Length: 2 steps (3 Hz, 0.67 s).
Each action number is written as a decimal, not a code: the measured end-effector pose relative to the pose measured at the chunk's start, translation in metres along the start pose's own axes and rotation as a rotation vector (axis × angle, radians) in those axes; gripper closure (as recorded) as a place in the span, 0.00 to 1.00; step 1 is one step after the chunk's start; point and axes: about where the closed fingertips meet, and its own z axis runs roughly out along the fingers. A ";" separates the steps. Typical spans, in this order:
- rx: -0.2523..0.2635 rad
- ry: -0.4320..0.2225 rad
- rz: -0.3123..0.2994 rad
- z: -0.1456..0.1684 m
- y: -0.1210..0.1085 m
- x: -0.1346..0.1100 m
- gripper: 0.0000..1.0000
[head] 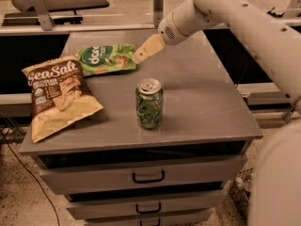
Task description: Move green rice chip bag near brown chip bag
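The green rice chip bag (106, 58) lies flat on the grey cabinet top (202, 93), at the back left. Its left end touches the top right corner of the brown chip bag (59, 95), which lies flat at the left edge with "Sea Salt" lettering. My gripper (142, 52) reaches in from the upper right on a white arm (225, 8). Its tan tip sits at the green bag's right edge, well above the table.
A green soda can (149, 103) stands upright in the middle of the cabinet top, in front of the gripper. Drawers with dark handles (148, 177) are below the top. The robot's white body (277, 182) fills the right side.
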 end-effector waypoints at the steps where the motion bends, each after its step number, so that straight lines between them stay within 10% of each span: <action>1: 0.106 -0.028 -0.028 -0.070 -0.027 0.022 0.00; 2: 0.106 -0.028 -0.028 -0.070 -0.026 0.022 0.00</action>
